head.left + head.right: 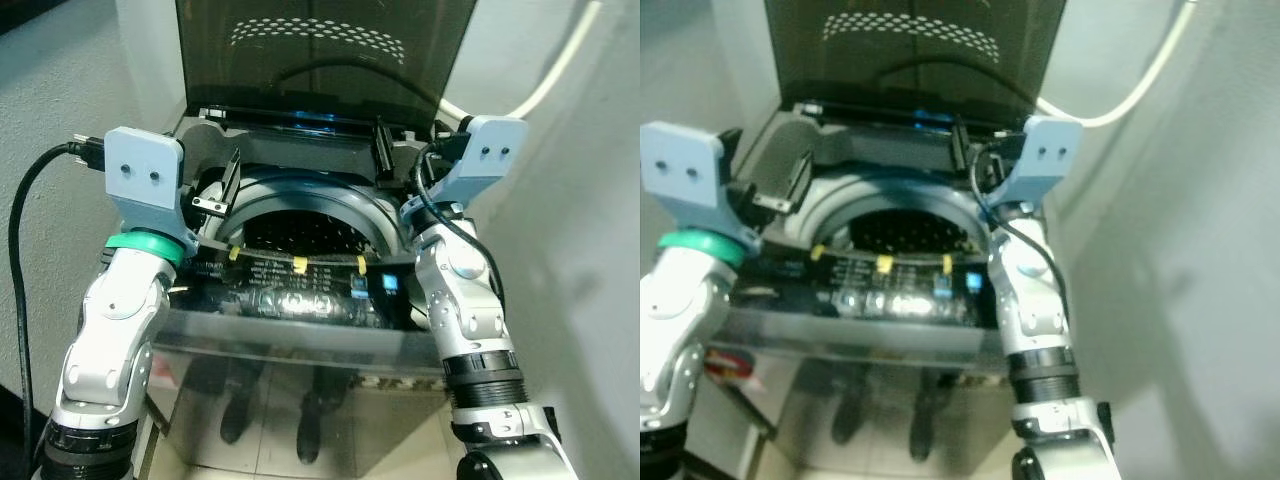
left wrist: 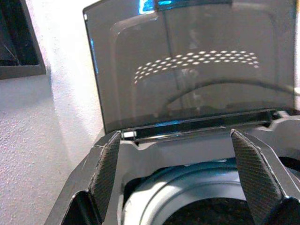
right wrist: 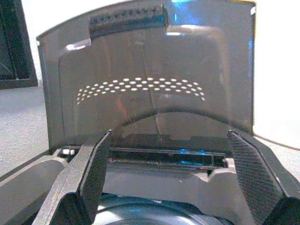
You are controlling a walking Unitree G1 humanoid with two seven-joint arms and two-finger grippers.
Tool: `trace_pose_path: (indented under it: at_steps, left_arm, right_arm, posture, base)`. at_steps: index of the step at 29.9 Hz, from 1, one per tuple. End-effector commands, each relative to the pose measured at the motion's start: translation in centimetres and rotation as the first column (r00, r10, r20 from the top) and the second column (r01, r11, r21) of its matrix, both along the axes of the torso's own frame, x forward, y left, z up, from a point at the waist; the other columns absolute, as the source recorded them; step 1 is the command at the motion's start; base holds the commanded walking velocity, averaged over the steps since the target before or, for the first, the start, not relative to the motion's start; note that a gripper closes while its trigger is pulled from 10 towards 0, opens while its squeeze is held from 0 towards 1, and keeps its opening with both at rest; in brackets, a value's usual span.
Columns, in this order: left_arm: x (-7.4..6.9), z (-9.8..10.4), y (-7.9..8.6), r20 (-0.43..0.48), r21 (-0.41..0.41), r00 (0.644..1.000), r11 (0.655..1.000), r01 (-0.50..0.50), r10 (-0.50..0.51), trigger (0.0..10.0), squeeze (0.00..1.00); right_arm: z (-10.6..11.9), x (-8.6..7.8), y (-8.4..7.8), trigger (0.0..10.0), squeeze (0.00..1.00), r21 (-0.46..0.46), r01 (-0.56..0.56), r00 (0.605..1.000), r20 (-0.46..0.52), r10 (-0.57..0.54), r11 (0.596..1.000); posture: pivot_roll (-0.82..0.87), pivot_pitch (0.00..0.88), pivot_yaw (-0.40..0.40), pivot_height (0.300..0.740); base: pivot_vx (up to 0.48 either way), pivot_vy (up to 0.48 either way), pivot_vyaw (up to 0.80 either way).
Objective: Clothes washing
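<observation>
At the bottom of the head views we see our two silver arms, one in the lower left corner and one in the lower right. Between them is the shiny front of the washing machine (image 1: 300, 395), and the tiled floor (image 1: 270, 455) shows under it.

A bit farther up, across the middle of the frame, is the dark control panel (image 1: 300, 295) with small yellow tabs and a little blue light.

Just past the panel, in the center, is the round opening of the drum (image 1: 300, 225). It looks dark inside, with small holes in its wall. We cannot tell if any clothes lie in it.

Our left end effector (image 1: 215, 190) hangs over the left edge of the opening, and its two black fingers (image 2: 108, 173) are spread wide apart with nothing between them. Our right end effector (image 1: 395, 150) is at the upper right of the opening, near the back corner of the machine. Its fingers (image 3: 93, 173) are spread wide too and hold nothing.

Farther back, at the top of the frame, the dark see-through lid (image 1: 320, 60) stands up, open, with rows of light dots shining on it. A white hose (image 1: 545, 80) curves along the pale wall (image 1: 580, 250) in the upper right. A black cable (image 1: 20, 260) runs down the left side.
</observation>
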State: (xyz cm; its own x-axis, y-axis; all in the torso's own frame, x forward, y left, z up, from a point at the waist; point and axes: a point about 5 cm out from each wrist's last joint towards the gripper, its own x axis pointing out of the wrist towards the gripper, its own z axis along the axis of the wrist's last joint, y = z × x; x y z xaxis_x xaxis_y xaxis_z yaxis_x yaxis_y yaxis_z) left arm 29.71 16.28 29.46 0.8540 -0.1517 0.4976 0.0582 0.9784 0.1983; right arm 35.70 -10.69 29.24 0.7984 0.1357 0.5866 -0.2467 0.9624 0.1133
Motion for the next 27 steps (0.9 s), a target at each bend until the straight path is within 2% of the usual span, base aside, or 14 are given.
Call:
trace_pose_path:
  at_steps: [1,16,27]
  left_arm:
    - [0.17,-0.51,-0.01,-0.017,0.000,1.000,1.000,-0.003,0.003,10.0,0.00]
    - [0.26,-0.49,0.02,-0.017,0.000,1.000,1.000,-0.003,0.003,10.0,0.00]
    - [0.29,-0.58,0.01,-0.018,0.001,1.000,1.000,-0.003,0.003,10.0,0.00]
  right_arm:
    - [-0.19,-0.11,-0.18,10.0,0.00,-0.002,0.007,1.000,0.005,-0.007,1.000]
    - [-0.38,-0.13,-0.20,10.0,0.00,-0.014,0.009,1.000,0.000,-0.009,1.000]
    - [-0.70,-0.11,0.12,10.0,0.00,-0.071,0.016,1.000,-0.001,-0.016,0.997]
  posture:
    - [0.13,0.060,-0.045,0.740]
    - [0.13,0.066,-0.042,0.740]
    - [0.13,0.066,-0.041,0.740]
  base:
    - [-0.319,0.000,0.00]
    - [-0.322,0.000,0.00]
    - [-0.323,0.000,0.00]
